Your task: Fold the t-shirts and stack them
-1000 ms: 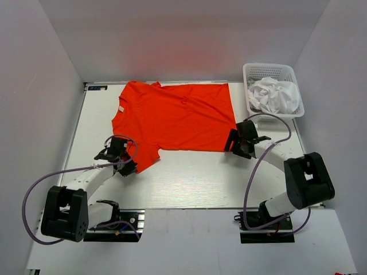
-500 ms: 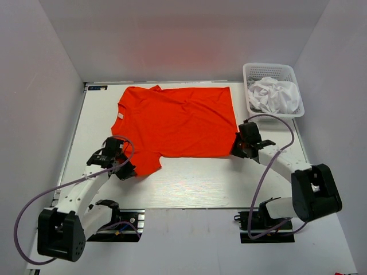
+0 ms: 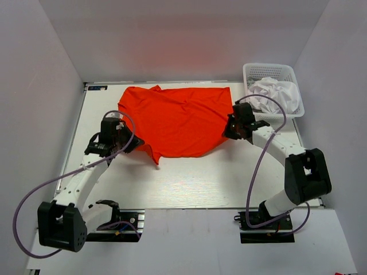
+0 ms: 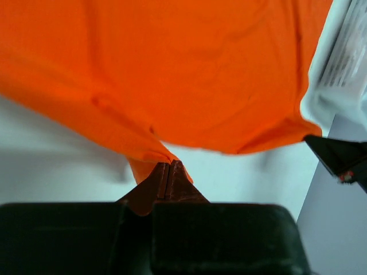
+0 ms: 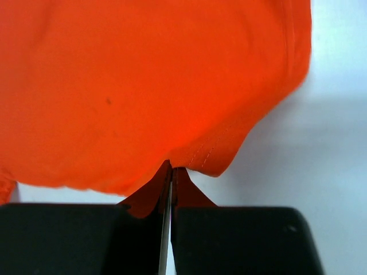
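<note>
The orange-red t-shirt lies spread on the white table, with its near edge lifted and bunched. My left gripper is shut on the shirt's near-left sleeve; in the left wrist view the cloth is pinched at the closed tips. On the shirt's near-right hem corner my right gripper is shut. The right wrist view shows the stitched hem caught at the tips. The white t-shirt sits crumpled in the basket.
A white lattice basket stands at the back right, close to the right gripper. White walls close in the table at the back and on both sides. Both arm bases stand at the near edge, with purple cables looping beside them.
The right gripper has shut on the hem corner. Both grippers have moved away from the near edge toward the back, lifting the shirt's near edge and drawing it inward.
</note>
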Controlling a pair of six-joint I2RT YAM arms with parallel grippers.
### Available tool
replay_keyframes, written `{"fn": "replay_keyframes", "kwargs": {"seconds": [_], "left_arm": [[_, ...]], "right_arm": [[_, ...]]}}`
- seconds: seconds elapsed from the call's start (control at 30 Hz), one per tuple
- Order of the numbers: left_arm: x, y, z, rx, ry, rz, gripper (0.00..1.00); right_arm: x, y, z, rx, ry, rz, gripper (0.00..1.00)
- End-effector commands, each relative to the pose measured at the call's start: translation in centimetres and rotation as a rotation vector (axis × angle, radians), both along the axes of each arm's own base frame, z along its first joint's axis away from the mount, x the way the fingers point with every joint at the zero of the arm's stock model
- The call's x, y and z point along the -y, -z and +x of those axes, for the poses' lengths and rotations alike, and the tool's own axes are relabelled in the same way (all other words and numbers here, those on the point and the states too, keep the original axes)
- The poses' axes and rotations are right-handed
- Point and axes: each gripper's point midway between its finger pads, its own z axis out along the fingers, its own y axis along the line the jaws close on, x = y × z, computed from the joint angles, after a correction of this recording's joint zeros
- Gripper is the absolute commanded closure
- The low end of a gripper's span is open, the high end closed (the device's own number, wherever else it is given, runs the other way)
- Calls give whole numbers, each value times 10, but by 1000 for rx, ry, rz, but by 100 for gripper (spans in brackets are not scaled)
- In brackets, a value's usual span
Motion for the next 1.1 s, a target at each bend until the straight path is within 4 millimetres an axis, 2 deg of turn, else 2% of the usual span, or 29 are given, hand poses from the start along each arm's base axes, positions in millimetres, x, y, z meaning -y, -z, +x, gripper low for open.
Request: {"fn": "replay_keyframes", "kwargs": {"seconds": [0.0, 0.07, 0.1, 0.17, 0.2, 0.23, 0.27, 0.3, 0.37, 0.43, 0.47, 0.53, 0.57, 0.6, 0.63, 0.7, 0.77, 0.8, 0.87, 0.93, 0.97, 1.0, 1.03, 1.07], "left_arm": [[-4, -28, 49, 126, -63, 2, 100], [-8, -30, 65, 124, -95, 29, 100], [-13, -34, 81, 124, -131, 59, 100], [-21, -32, 94, 99, -171, 100, 100], [-27, -45, 108, 131, -210, 123, 100], [-34, -43, 114, 119, -249, 146, 100], [-42, -34, 123, 99, -283, 176, 100], [-47, -40, 131, 115, -312, 195, 100], [-52, -48, 148, 153, -338, 192, 100], [-50, -42, 163, 153, -332, 199, 100], [-53, -51, 173, 178, -338, 199, 100], [-54, -43, 185, 171, -344, 220, 100], [-58, -48, 193, 181, -355, 217, 100], [-60, -47, 197, 181, -358, 234, 100], [-67, -47, 202, 188, -374, 249, 100], [-67, -39, 212, 191, -357, 271, 100], [-71, -46, 227, 229, -374, 273, 100], [-72, -31, 232, 215, -352, 304, 100], [-75, -36, 248, 245, -359, 305, 100], [-77, -19, 262, 225, -343, 345, 98], [-78, -14, 267, 217, -349, 353, 95], [-84, -11, 275, 232, -350, 366, 81], [-86, -9, 284, 268, -302, 429, 61], [-74, 6, 297, 282, -225, 421, 40]], "right_arm": [[-6, -27, 28, 46, -12, -14, 100], [-3, -22, 36, 34, 3, -45, 100], [-6, -35, 47, 66, 8, -38, 100], [-6, -39, 62, 87, 10, -50, 100], [-4, -35, 66, 77, 23, -67, 100], [-5, -48, 77, 110, 30, -66, 100], [-2, -36, 81, 83, 35, -90, 100], [-1, -36, 85, 87, 40, -98, 100], [2, -37, 100, 96, 53, -105, 100], [4, -43, 112, 114, 65, -100, 100], [5, -45, 118, 120, 72, -101, 100], [5, -40, 129, 115, 67, -100, 100], [7, -38, 132, 111, 69, -99, 100], [4, -44, 141, 120, 70, -92, 100], [10, -36, 144, 100, 80, -102, 100], [9, -31, 154, 86, 77, -98, 100], [13, -31, 163, 89, 82, -92, 100], [12, -22, 167, 74, 78, -92, 100], [14, -22, 174, 72, 87, -77, 100], [13, -17, 186, 70, 88, -66, 100], [15, -10, 189, 55, 94, -69, 96], [14, -7, 190, 44, 84, -52, 81], [12, -3, 198, 44, 83, -44, 76], [9, -2, 199, 44, 73, -37, 76]]}}
